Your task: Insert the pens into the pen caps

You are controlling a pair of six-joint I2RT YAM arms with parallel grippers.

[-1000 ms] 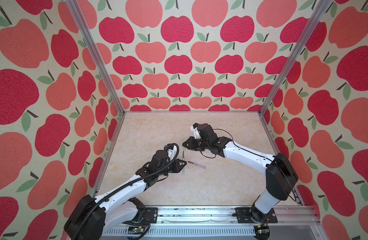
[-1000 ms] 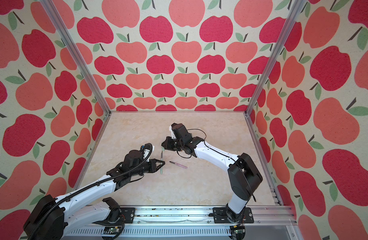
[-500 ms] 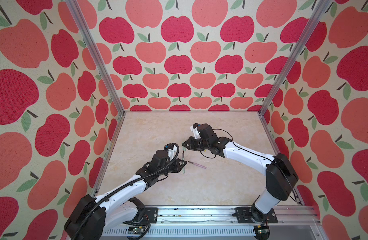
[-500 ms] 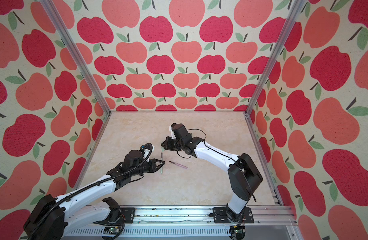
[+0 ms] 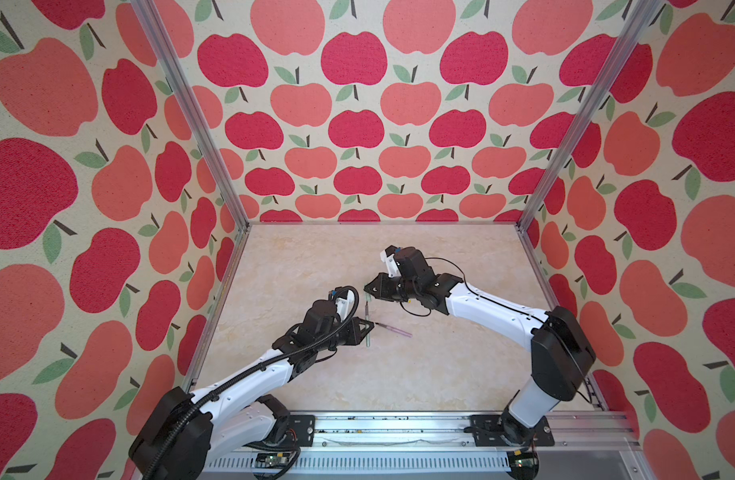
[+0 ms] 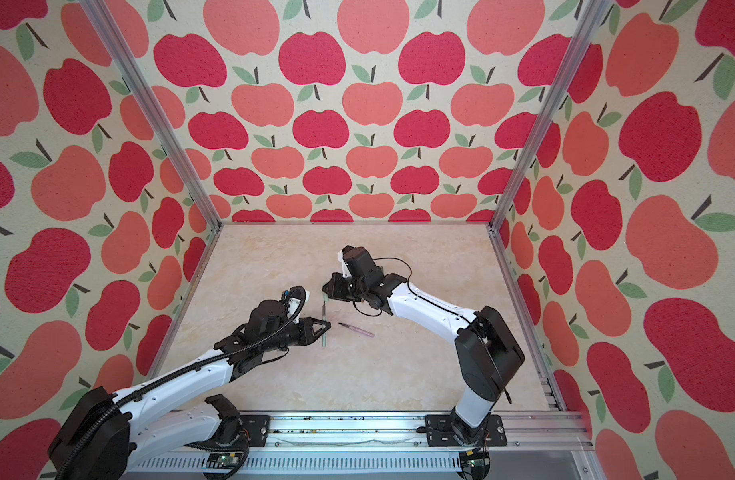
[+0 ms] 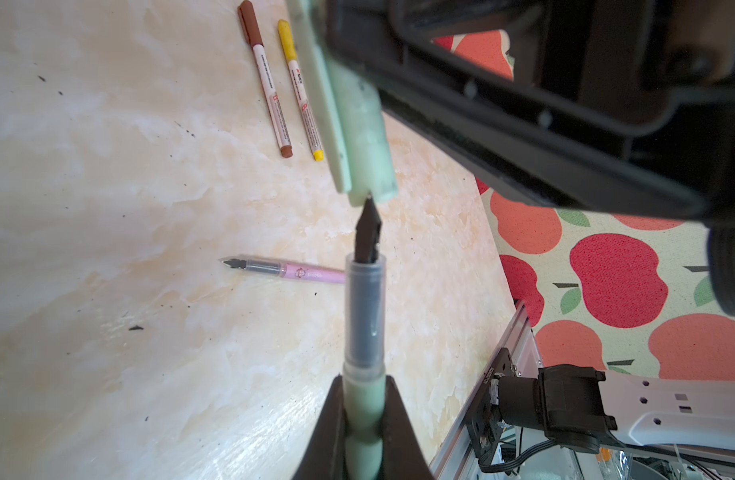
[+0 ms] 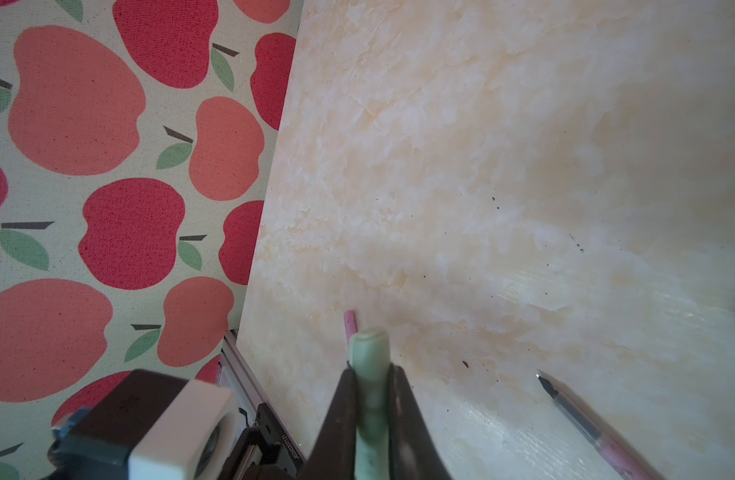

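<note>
While left tool [image 7: 363, 386] clamps pen [image 7: 364, 307], nib [image 7: 368, 232] meets cap [image 7: 363, 137].

Both top views are gazing down from the front onto the beige marbled tabletop [image 5: 316, 257], wrist cameras hovering close, sharing the pink-barrelled pen [image 7: 312, 273].

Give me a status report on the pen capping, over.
Left gripper shut on pale green pen. Right gripper shut on pale green cap. Nib at cap mouth, not yet in. Pink pen lying loose, not blocking.
</note>
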